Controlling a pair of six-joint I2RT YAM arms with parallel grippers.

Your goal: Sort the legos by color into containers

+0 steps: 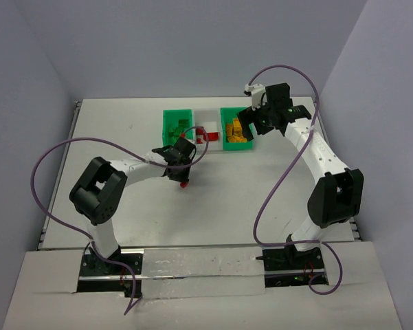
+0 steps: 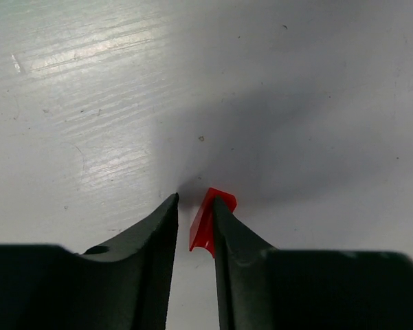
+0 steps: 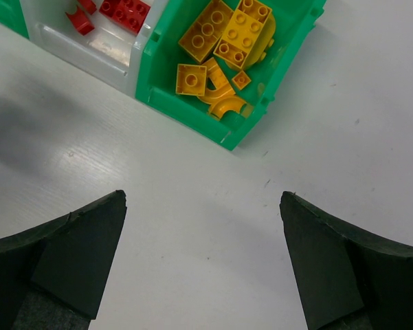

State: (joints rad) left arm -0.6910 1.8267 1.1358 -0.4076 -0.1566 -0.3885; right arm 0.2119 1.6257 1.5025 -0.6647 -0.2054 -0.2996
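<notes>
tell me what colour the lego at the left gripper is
Red; the lego shows best in the left wrist view.

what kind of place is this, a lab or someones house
Probably a robotics lab test cell, not a home: a plain white table boxed in by blank panels, a cabled left arm and right arm bolted at its near edge, and joined bins holding color-sorted legos.

There was plenty of bare table in the lower middle and left of the top view. Upper center was blocked by the containers, with the right gripper crowding their right end and the left arm stretched across just below them.
</notes>
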